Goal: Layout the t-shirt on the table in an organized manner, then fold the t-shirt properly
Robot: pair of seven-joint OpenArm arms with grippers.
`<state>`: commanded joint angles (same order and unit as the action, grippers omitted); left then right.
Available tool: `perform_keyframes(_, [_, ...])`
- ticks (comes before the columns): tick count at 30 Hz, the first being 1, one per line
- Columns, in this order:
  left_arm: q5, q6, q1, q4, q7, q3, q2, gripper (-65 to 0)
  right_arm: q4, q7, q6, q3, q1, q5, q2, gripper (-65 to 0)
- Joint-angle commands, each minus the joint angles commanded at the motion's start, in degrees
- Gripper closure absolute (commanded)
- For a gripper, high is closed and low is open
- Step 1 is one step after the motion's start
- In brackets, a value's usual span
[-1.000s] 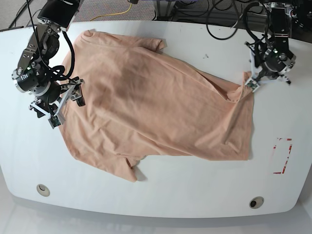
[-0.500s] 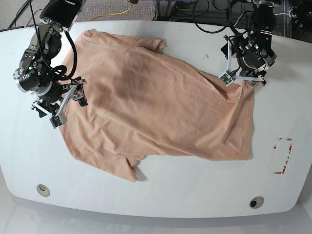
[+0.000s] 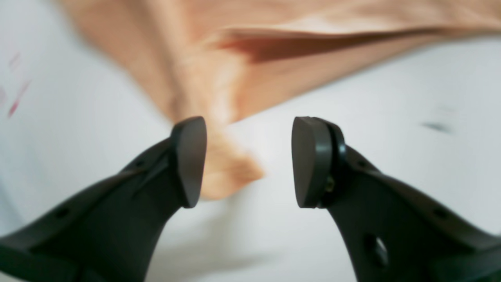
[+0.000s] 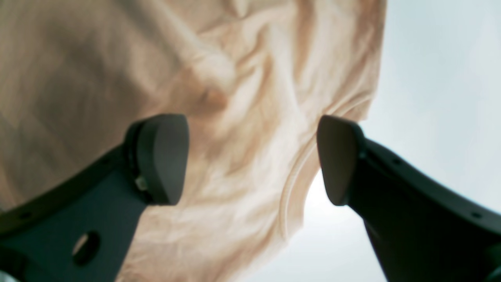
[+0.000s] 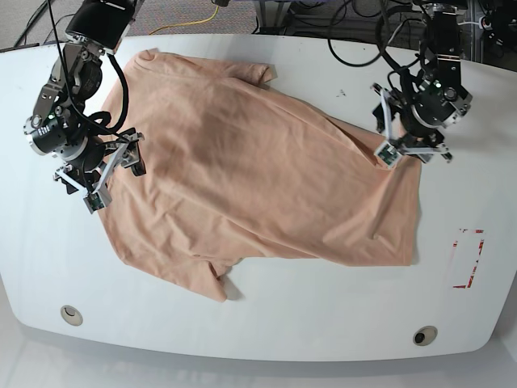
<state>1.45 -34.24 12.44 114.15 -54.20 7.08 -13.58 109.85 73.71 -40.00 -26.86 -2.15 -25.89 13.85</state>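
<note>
My left gripper [image 5: 401, 153] has shifted along the far hem corner over the last second, swinging inward and then back out; the corner peak seen earlier still sticks up. I judge the layout step unfinished. The t-shirt [image 5: 250, 174] lies spread diagonally on the desk [image 5: 266, 323], wrinkled, one sleeve curled at the near edge. In the left wrist view my left jaws stand apart, a fabric tip between them, unclamped. My right gripper [image 5: 113, 174] has barely moved; its jaws stand wide apart above the cloth edge, holding nothing.
</note>
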Motion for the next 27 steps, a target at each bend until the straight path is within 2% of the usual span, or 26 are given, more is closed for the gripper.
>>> perform_keyframes(3, [-0.09,2.29,0.09,0.00,1.67,0.09,-0.26,-34.0,0.00,0.00,0.00,0.00,0.00,0.00,0.00,-49.0])
perform_keyframes(5, [-0.09,2.90,0.00,-0.09,1.67,0.09,-0.26,-37.2,0.00,0.00,0.00,0.00,0.00,0.00,0.00,-49.0])
perform_keyframes(8, [-0.09,3.69,0.00,-0.35,1.67,0.09,-0.26,-44.9,0.00,0.00,0.00,0.00,-0.09,0.00,0.00,-49.0])
perform_keyframes(12, [-0.09,6.42,0.00,-0.53,1.67,0.09,-0.26,-53.3,0.00,0.00,0.00,0.00,-0.09,0.00,0.00,-49.0])
perform_keyframes(15, [-0.18,7.12,0.00,-0.70,1.67,-0.09,-0.09,-54.0,0.00,0.00,0.00,0.00,-0.09,0.00,0.00,-49.0])
perform_keyframes(27, [-0.18,7.38,0.00,-4.48,1.76,-1.85,0.00,-53.7,0.00,-0.09,0.00,0.00,-0.09,0.00,0.00,-49.0])
